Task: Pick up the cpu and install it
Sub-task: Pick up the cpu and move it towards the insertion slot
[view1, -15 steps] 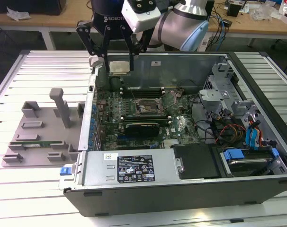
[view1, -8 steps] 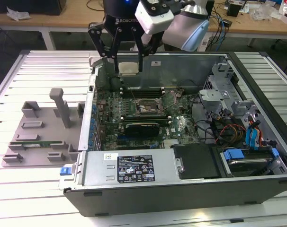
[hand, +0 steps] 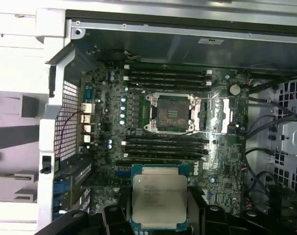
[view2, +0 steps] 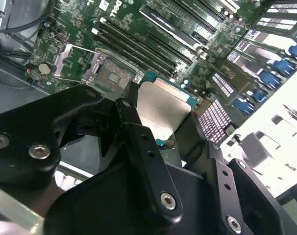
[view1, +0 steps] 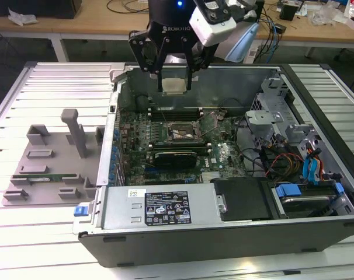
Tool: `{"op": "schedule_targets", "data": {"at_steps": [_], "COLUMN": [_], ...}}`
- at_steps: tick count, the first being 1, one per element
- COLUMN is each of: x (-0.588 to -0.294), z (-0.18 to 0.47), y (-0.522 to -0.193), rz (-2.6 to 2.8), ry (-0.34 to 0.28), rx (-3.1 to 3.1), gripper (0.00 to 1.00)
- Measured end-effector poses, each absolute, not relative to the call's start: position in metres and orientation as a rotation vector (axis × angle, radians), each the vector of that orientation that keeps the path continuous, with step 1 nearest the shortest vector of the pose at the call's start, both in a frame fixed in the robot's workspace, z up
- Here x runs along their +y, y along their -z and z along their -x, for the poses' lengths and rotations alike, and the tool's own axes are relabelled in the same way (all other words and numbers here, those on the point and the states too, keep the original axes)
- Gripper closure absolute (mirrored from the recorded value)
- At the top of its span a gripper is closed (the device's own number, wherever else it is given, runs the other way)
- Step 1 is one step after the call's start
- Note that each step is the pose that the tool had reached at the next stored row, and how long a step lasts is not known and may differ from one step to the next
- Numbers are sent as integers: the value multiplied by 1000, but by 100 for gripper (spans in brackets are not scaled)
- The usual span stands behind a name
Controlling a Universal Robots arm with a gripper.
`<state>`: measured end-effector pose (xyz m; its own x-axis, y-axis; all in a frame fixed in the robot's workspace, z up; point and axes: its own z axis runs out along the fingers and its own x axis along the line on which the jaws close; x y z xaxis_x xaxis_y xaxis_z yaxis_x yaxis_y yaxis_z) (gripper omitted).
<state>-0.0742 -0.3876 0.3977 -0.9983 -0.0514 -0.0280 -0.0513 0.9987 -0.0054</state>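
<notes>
My gripper hangs above the back of the open computer case, shut on the cpu, a flat square chip with a silver-grey top. In both wrist views the cpu lies level between the black fingers, well above the green motherboard. The bare cpu socket sits in the board's middle with its metal load plate swung open beside it. The chip is held off to one side of the socket, over the memory slots.
A grey plastic tray with an upright post lies on the slatted table at the exterior view's left. Inside the case are an upright memory module, the power supply, and a drive cage with coloured cables.
</notes>
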Motion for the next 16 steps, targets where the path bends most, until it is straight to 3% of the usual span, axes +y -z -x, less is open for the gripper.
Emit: {"op": "schedule_targets", "data": {"at_steps": [16], "x": [-378], "z": [41], "y": [-371], "rz": [80], "ry": [7], "rx": [3114], "gripper": [45]}}
